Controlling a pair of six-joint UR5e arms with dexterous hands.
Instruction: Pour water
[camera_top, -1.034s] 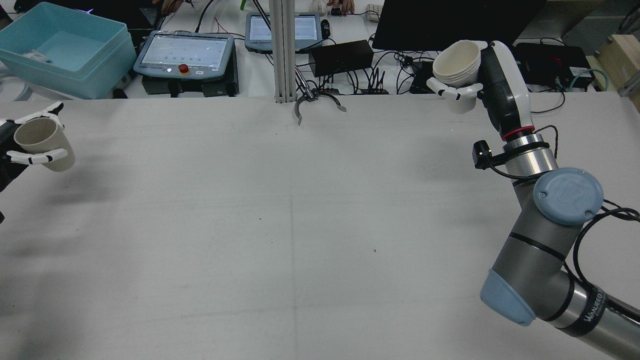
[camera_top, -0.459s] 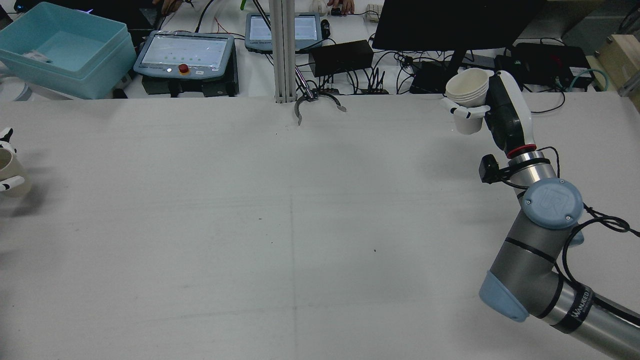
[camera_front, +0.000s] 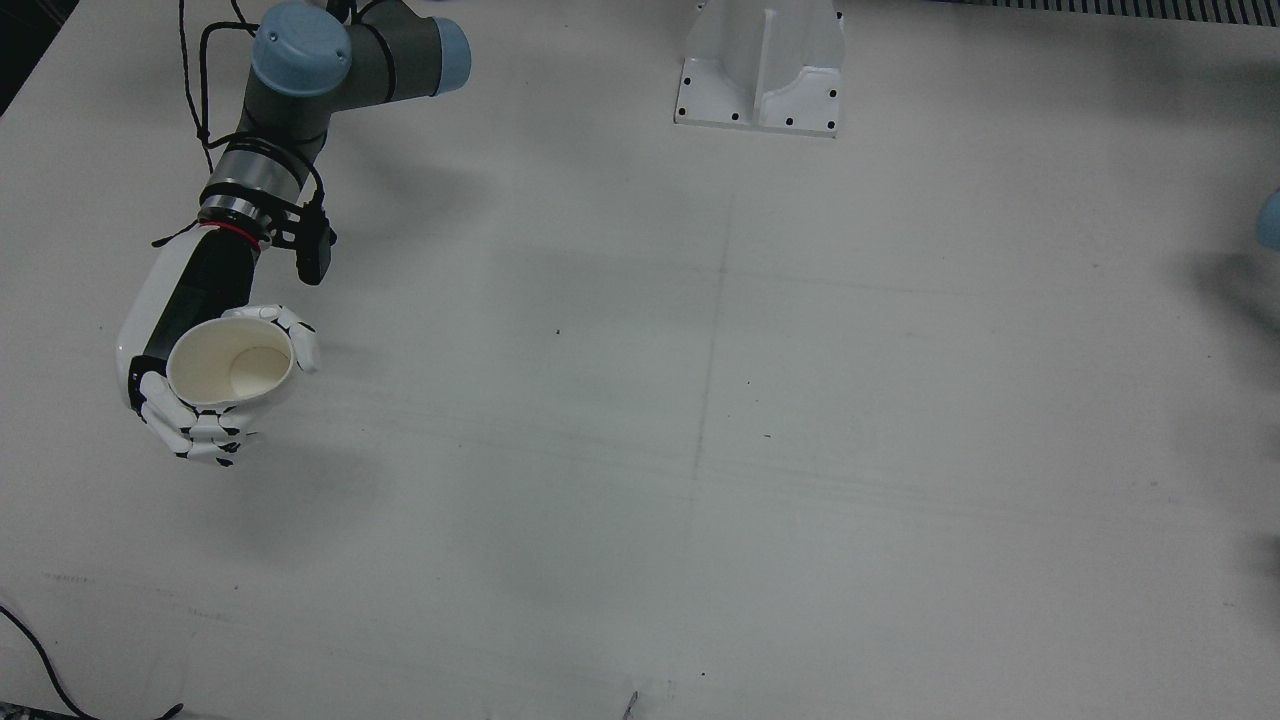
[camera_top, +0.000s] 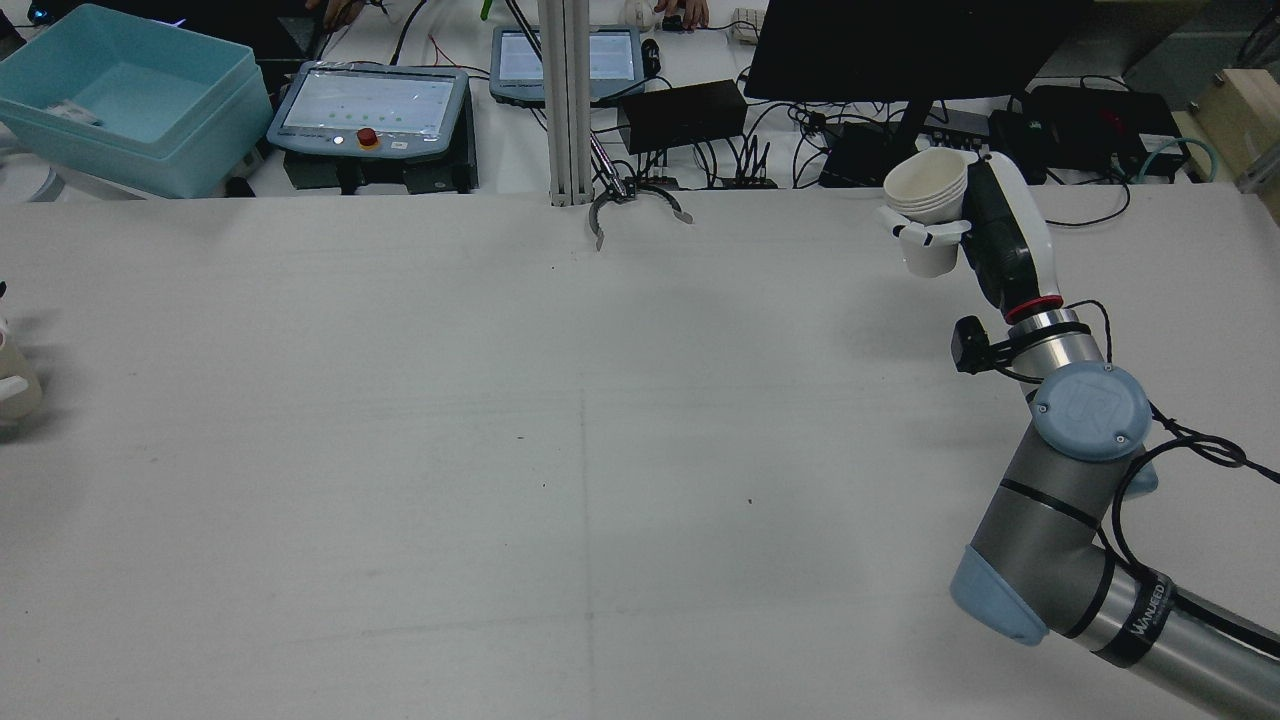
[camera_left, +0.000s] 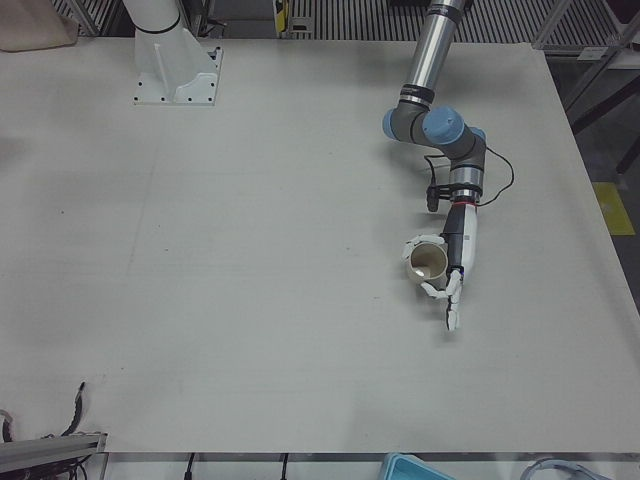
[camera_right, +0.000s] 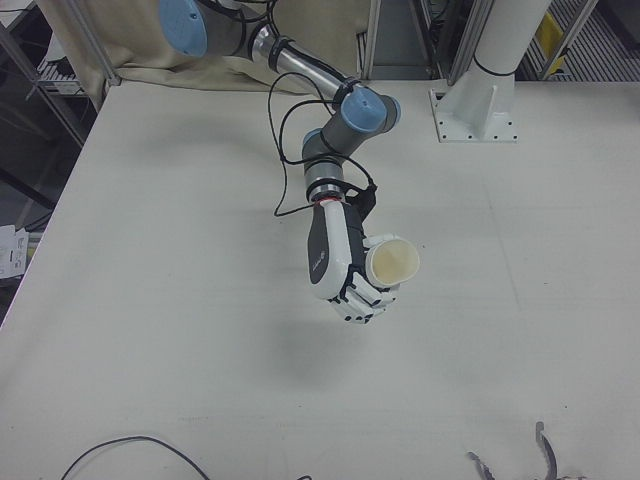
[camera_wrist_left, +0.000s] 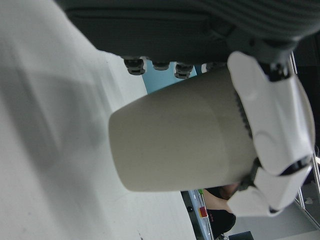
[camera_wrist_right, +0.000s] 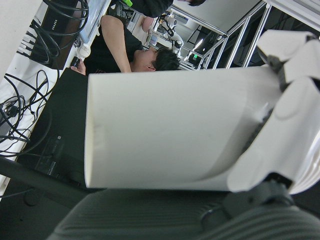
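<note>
While each robot hand grips its cup, right robot hand white cup, left robot hand beige cup, bare table between.

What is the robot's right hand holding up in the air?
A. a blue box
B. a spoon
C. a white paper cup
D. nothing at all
C: the right hand has its fingers wrapped around a white paper cup, held above the table, with the cup's open mouth showing.

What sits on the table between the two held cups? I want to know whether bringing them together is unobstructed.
Nothing: in the rear view the table is bare between the beige cup at the left edge and the white cup.
</note>
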